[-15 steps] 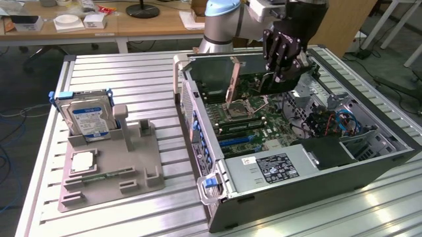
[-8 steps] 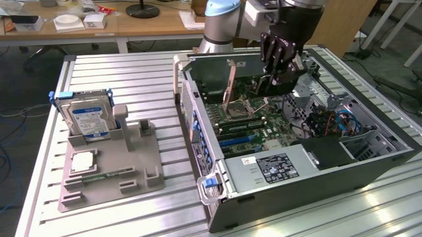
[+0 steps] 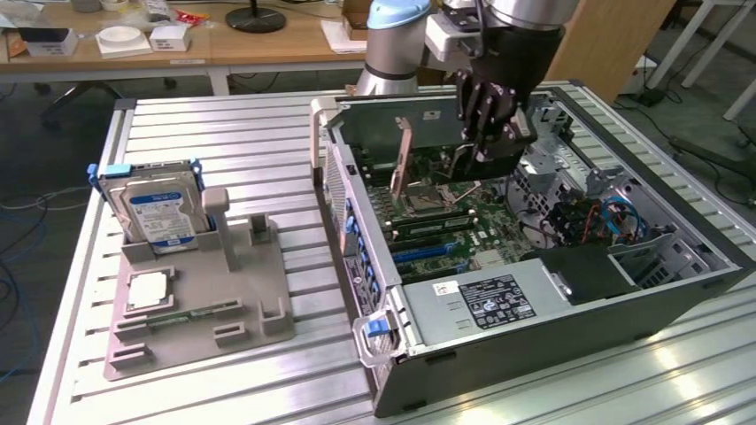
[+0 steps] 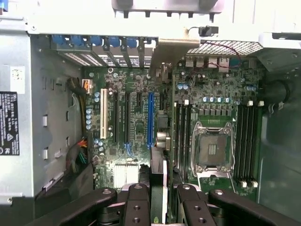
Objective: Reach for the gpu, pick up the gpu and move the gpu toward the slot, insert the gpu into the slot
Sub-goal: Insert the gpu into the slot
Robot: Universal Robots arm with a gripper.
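one arm hangs vertical, tool [image 3: 494,133] gripping gpu [image 3: 403,159] above motherboard [image 3: 455,232].

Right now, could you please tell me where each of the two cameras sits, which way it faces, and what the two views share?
Exterior view: off the arm, above the ribbed metal table, looking down at the open black computer case and the grey holder with the blue-labelled silver hard drive; the arm and black gripper show.
Wrist view: on the wrist, looking into the case at the green motherboard; the gripper's fingers holding the thin green gpu edge-on.
Shared: motherboard, empty square processor socket, gripper.
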